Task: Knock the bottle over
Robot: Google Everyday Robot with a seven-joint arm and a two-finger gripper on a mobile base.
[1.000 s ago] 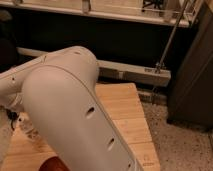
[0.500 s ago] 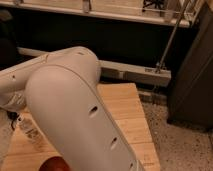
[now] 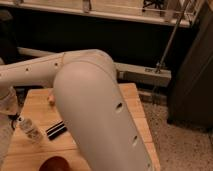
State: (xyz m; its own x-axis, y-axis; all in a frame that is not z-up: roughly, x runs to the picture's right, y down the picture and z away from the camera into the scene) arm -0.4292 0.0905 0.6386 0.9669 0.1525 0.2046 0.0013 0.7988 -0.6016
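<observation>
The bottle is small and clear with a white cap. It is on the wooden table near its left edge, leaning steeply or lying with its cap toward the upper left. My big white arm fills the middle of the view and reaches left. My gripper is at the left edge just beyond the white wrist, close beside the bottle's cap, and is mostly cut off by the frame.
One short black object with white stripes sits just right of the bottle. A small pale object sits further back. A brown round thing is at the front edge. A dark cabinet and a metal pole stand to the right.
The bottle was tilted the same way near the left edge before; it has not visibly moved. The wrist has shifted at the left edge.
</observation>
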